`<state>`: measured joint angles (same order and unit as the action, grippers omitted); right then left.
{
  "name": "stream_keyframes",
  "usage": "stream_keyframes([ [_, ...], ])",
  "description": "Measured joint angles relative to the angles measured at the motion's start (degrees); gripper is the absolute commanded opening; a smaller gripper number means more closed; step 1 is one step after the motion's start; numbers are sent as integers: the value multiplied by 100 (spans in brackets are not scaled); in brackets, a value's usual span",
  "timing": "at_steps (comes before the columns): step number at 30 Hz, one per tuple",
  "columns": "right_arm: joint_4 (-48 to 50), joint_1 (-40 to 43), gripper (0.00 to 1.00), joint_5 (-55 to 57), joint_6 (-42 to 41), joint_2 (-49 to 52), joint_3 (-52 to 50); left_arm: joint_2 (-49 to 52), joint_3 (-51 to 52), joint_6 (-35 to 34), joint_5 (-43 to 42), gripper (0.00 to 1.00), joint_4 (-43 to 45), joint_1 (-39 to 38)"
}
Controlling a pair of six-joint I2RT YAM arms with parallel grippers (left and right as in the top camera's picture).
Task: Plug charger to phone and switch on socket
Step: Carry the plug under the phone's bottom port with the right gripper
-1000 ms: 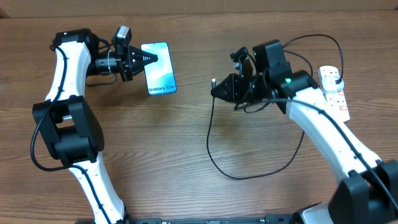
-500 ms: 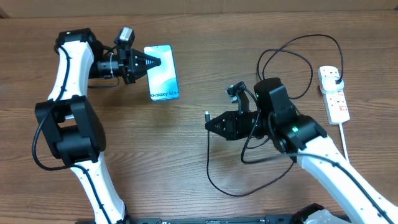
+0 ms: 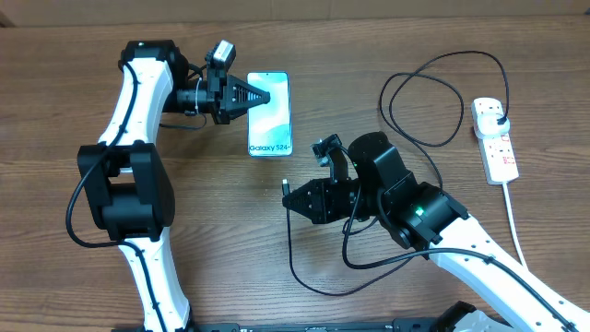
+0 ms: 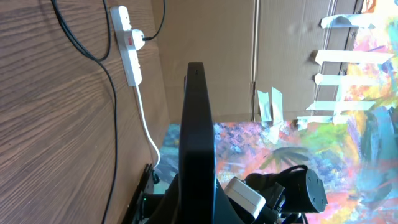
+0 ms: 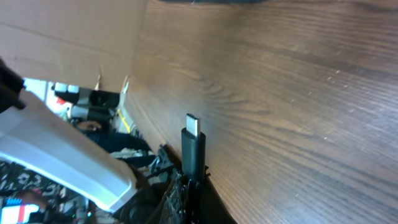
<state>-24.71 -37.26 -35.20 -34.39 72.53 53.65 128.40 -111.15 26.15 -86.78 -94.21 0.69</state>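
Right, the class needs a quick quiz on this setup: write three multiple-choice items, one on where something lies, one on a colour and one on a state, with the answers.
1. Where does the socket lie on the table? A at its far right side; B between the two arms; C at its left edge.
2. What colour is the charger cable? A white; B black; C red.
3. The charger's tip, relative to the phone, is: A plugged in; B lying loose on the table; C held in the right gripper, apart from it.
Answers: 1 A, the overhead view shows it by the right edge; 2 B, its thin lead looks black overhead; 3 C, the jaws are shut on the tip, short of the phone.
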Motion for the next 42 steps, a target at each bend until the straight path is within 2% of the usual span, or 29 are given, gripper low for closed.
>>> stream_keyframes([
  [19, 160, 0, 4, 640, -184, 0, 0, 0, 0, -52, -26, 4, 76, -527],
  [27, 278, -2, 4, 737, -321, 0, 0, 0, 0, -417, -31, 4, 496, -520],
  [42, 496, 0, 4, 850, -789, 0, 0, 0, 2, -2238, -70, 4, 1954, -522],
])
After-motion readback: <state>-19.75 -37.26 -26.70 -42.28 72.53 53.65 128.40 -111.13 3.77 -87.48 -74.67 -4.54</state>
